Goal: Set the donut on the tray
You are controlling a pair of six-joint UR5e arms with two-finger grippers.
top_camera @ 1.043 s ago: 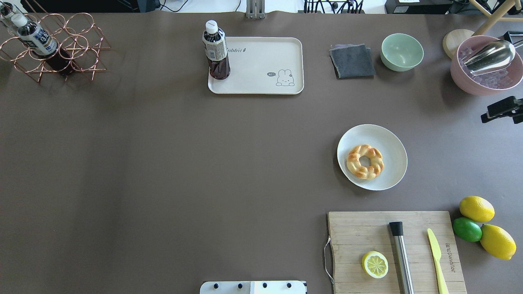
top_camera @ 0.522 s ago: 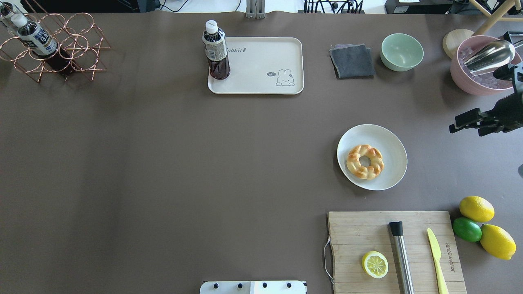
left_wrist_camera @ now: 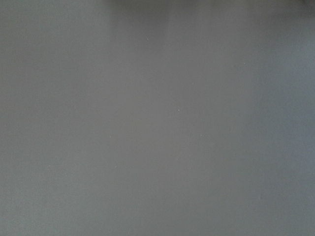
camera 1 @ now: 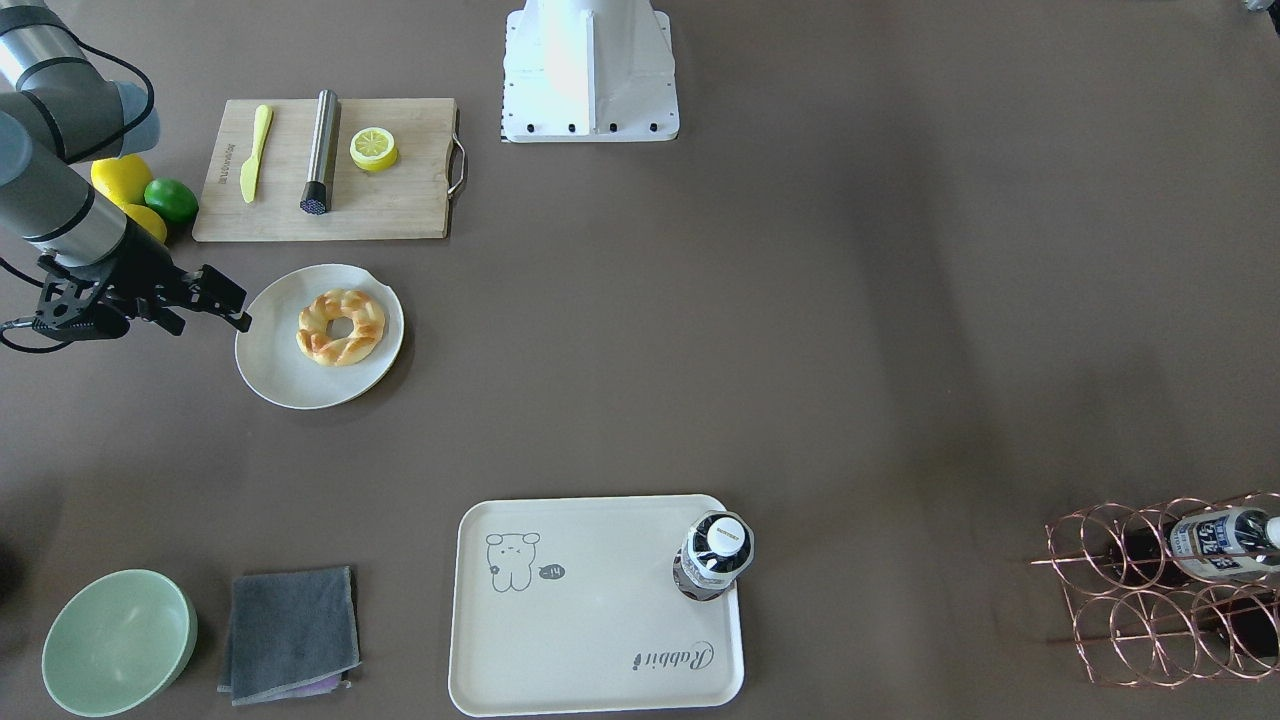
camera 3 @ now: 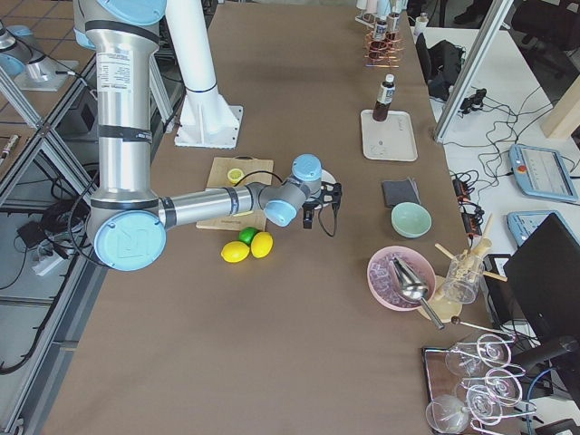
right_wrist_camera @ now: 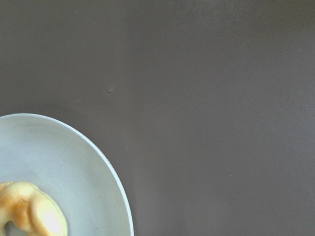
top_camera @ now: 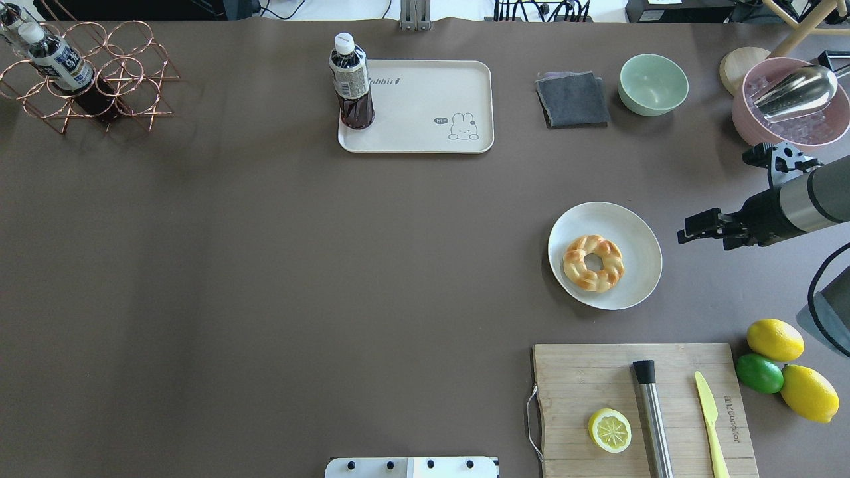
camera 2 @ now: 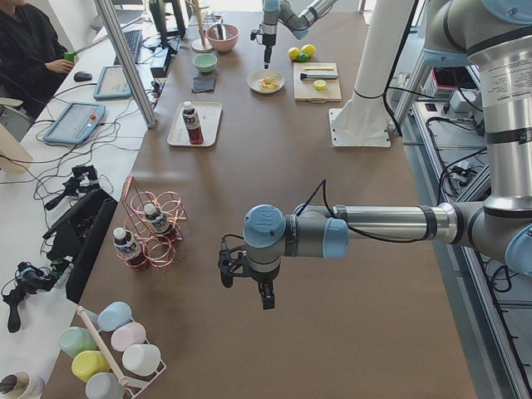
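Notably, a bottle (top_camera: 351, 83) occupies one tray (top_camera: 425, 113) corner; right fingers (camera 1: 222, 287) spread beside donut's (top_camera: 593, 263) plate (top_camera: 637, 232).

Table: long matte brown surface (top_camera: 265, 265), the scene's centre.
Floor: square tiles (camera 3: 41, 14) beyond the table's robot side.
Side desk: white top (camera 2: 21, 233) along the table's opposite side.
Post: slanting aluminium upright (camera 2: 125, 62) between table and side desk.
Light: soft, even; pale sheen on the table.

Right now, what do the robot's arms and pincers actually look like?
Both arms are silver-grey tubes with rounded joints; the left arm shows pale blue joint caps and a thin black cable. The right arm looks alike. The left gripper and right gripper are black, with two slim fingers each.
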